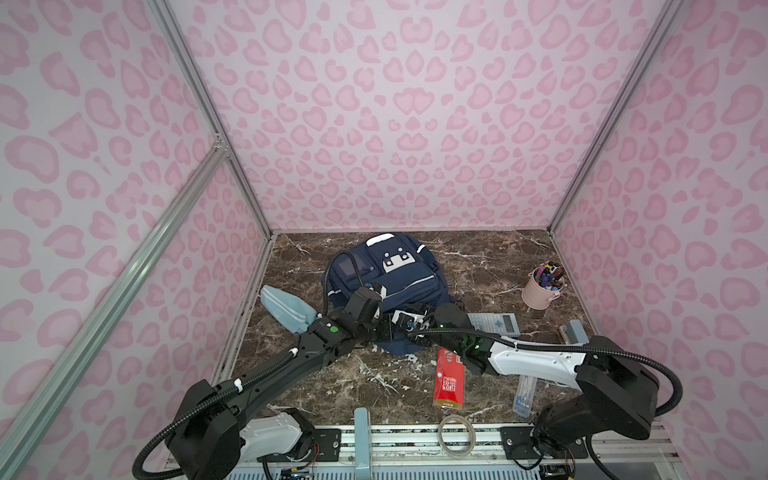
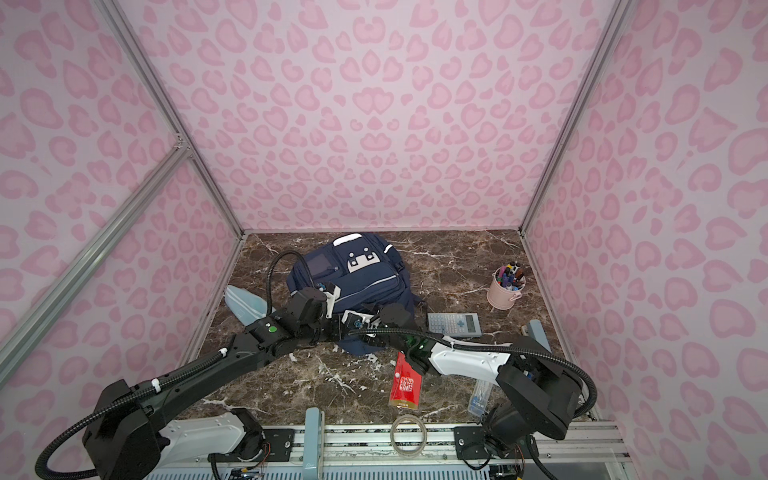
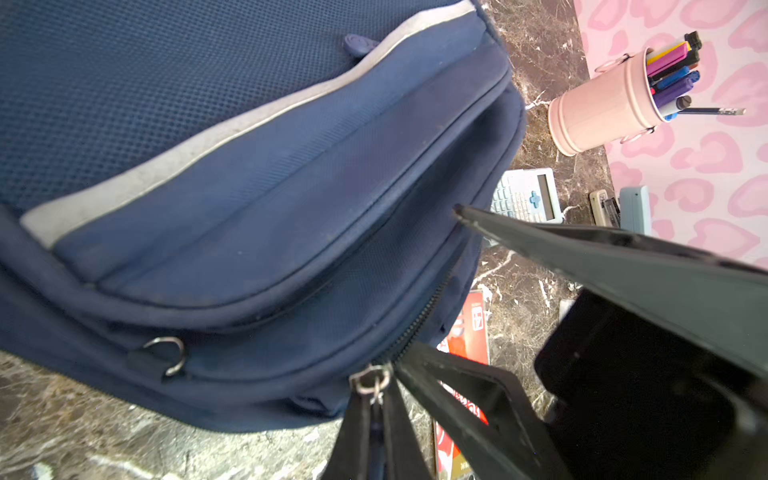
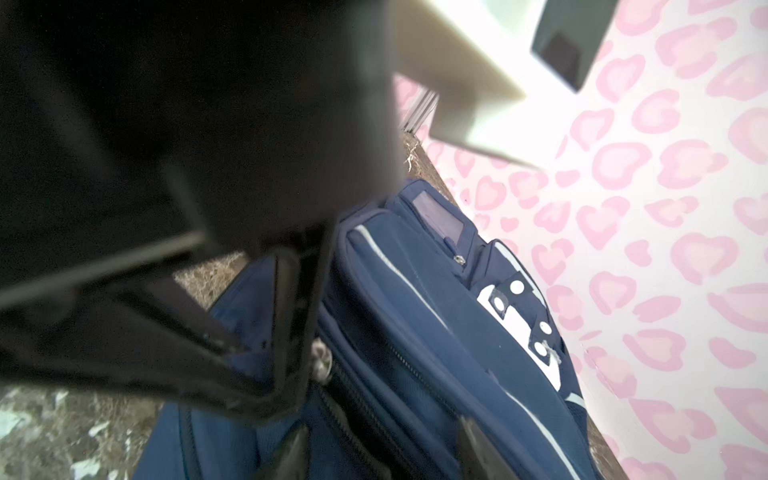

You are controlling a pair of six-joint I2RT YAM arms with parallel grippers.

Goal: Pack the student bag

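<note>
Barely started: left jaws pinched the student bag [image 1: 399, 274] by its zipper pull [image 3: 371, 380], right jaws spread; calculator [image 1: 494, 323] lay unpacked.

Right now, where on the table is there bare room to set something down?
Bare table shows between the backpack and the pen cup, and in front of the backpack, left of the red booklet. Crowded: the right front, with the calculator, the clear case and the booklet itself.
</note>
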